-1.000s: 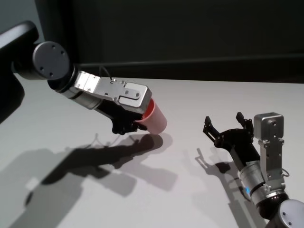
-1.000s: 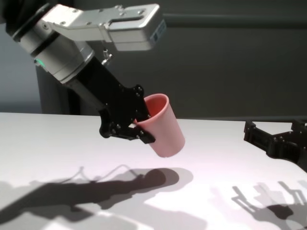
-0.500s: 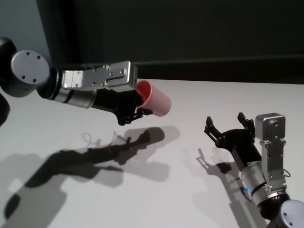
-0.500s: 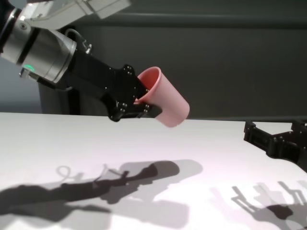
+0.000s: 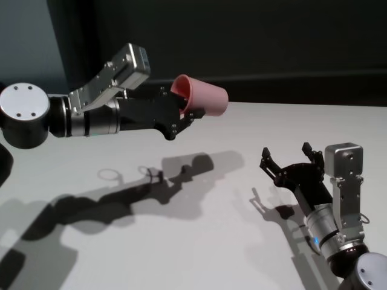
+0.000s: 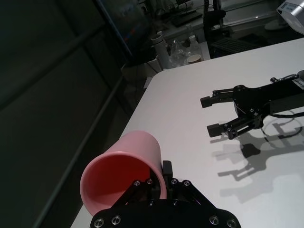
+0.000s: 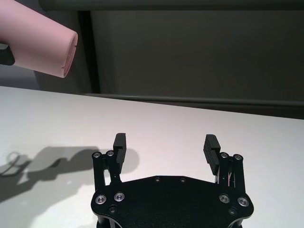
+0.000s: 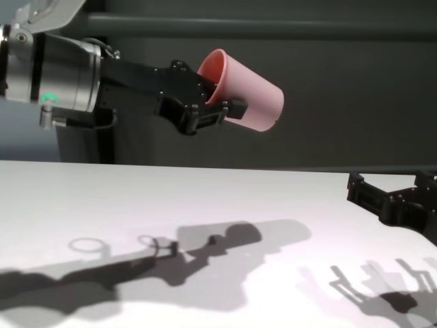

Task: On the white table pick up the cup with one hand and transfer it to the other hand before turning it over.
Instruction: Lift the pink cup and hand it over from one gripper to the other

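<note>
Pink cup [image 5: 202, 98] held aloft sideways by L gripper [image 5: 181, 115].

Bare white table [image 5: 199, 241] lies between the raised cup [image 5: 202, 98] and the low right tool [image 5: 289, 158].

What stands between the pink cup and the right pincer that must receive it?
Nothing visible does. The left pincer holds the cup by its rim, high above the white table. The right pincer waits open, low over the table, with bare space between them.
</note>
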### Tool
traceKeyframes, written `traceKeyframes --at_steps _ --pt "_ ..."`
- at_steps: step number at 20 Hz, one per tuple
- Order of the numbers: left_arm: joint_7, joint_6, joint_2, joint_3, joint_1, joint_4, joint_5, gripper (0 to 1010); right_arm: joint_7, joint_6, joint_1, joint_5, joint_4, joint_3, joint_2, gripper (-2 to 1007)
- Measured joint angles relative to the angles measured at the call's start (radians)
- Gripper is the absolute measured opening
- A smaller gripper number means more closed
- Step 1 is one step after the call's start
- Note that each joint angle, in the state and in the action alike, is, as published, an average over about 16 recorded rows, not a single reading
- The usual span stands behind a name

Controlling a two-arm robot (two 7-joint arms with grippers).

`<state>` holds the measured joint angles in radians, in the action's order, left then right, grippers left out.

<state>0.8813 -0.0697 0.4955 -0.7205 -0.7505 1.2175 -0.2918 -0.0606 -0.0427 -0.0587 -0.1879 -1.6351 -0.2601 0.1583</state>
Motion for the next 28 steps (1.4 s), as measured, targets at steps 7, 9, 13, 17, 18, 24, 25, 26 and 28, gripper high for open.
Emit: traceKeyframes --at_steps 7,9,13,17,18,24,25,26,28 --pt "-0.013 -0.031 -0.053 0.067 0.049 -0.023 -0.131 47 0.0 0.0 0.0 0.0 0.0 0.0 0.0 1003" --pt "-0.011 -0.04 -0.069 0.077 0.054 -0.033 -0.159 47 0.0 0.0 0.0 0.0 0.0 0.0 0.0 1003" --pt "0.001 -0.057 -0.101 0.084 0.053 -0.059 -0.196 47 0.0 0.0 0.0 0.0 0.0 0.0 0.0 1003" --pt "0.024 -0.071 -0.13 0.08 0.043 -0.092 -0.222 47 0.0 0.0 0.0 0.0 0.0 0.0 0.0 1003" --pt "0.032 -0.073 -0.137 0.079 0.04 -0.101 -0.229 47 0.0 0.0 0.0 0.0 0.0 0.0 0.0 1003" --pt "0.085 -0.084 -0.172 0.066 0.021 -0.15 -0.269 47 0.0 0.0 0.0 0.0 0.0 0.0 0.0 1002" --pt "0.095 -0.084 -0.176 0.064 0.019 -0.157 -0.277 47 0.0 0.0 0.0 0.0 0.0 0.0 0.0 1002" --pt "0.105 -0.085 -0.18 0.062 0.016 -0.164 -0.284 47 0.0 0.0 0.0 0.0 0.0 0.0 0.0 1002" --pt "0.125 -0.086 -0.187 0.058 0.012 -0.177 -0.3 47 0.0 0.0 0.0 0.0 0.0 0.0 0.0 1002"
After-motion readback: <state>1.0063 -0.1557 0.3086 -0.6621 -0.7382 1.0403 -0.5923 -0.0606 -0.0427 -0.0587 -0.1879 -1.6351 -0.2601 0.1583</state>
